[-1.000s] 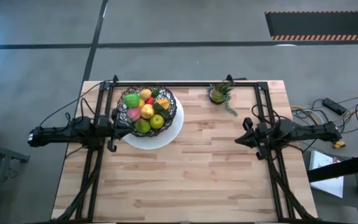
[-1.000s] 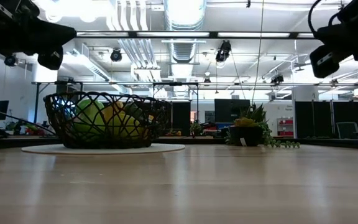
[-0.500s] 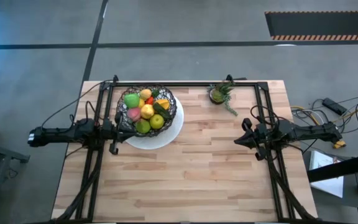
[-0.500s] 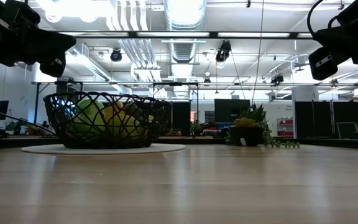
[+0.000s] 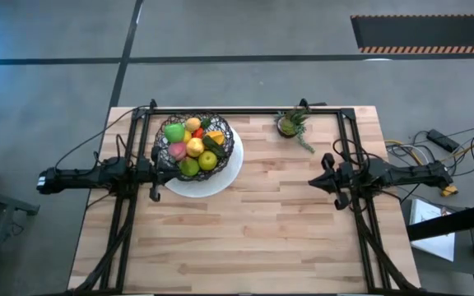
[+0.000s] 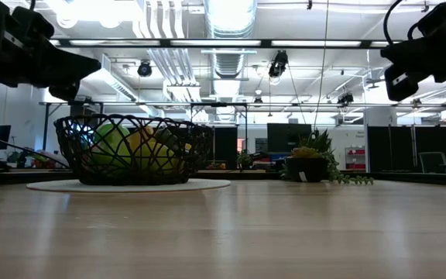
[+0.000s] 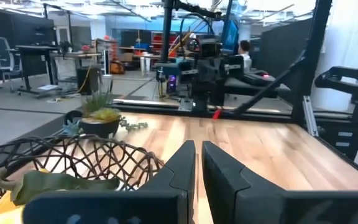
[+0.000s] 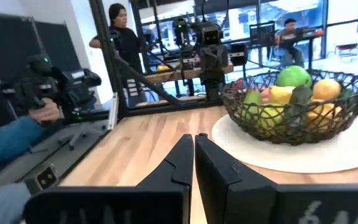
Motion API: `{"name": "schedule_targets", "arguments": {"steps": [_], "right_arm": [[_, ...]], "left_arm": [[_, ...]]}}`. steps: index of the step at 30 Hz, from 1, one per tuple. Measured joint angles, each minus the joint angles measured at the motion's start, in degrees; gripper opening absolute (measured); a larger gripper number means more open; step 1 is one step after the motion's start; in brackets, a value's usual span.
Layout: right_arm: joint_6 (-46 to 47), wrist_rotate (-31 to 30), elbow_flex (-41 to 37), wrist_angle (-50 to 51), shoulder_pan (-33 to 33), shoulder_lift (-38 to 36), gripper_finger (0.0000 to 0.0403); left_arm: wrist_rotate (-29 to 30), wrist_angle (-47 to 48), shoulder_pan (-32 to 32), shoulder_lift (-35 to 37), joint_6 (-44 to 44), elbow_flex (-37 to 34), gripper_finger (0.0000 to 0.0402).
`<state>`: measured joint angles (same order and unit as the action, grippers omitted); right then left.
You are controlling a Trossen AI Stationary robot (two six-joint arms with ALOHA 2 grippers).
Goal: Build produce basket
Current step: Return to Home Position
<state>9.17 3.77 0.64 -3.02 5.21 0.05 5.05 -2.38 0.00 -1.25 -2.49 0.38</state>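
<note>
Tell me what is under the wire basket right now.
A white plate lies under the basket, on the table. Only its outer ring shows; the basket and its fruit cover the middle.

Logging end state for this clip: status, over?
Left gripper shut, empty, beside basket. Right gripper shut, empty, well apart. Produce piled in basket, on plate. Potted plant apart.

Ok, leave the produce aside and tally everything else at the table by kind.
Wire basket: 1
White plate: 1
Potted plant: 1
End effectors: 2 (left end effector, right end effector)
Total: 5
</note>
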Motion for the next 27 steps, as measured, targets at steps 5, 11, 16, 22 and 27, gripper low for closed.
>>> {"name": "schedule_targets", "arguments": {"steps": [5,11,16,22,27], "right_arm": [[-4.9,-3.2,0.0,2.0,0.0,1.0,0.0009],[-4.9,-3.8,0.1,2.1,0.0,2.5,0.0009],[-4.7,-3.8,0.1,2.2,0.0,2.7,0.0009],[-4.7,-3.8,0.2,2.3,0.0,2.7,0.0009],[-4.7,-3.8,0.2,2.3,0.0,2.7,0.0009]], "left_arm": [[0.0,0.0,0.0,-1.1,-0.1,0.0,0.0012],[0.1,0.0,0.0,-2.2,-0.1,-0.1,0.0012],[0.1,-0.1,0.0,-2.8,-0.1,-0.1,0.0012],[0.1,-0.1,0.0,-2.8,-0.1,-0.1,0.0012],[0.1,-0.1,0.0,-3.0,-0.1,-0.1,0.0012]]}}
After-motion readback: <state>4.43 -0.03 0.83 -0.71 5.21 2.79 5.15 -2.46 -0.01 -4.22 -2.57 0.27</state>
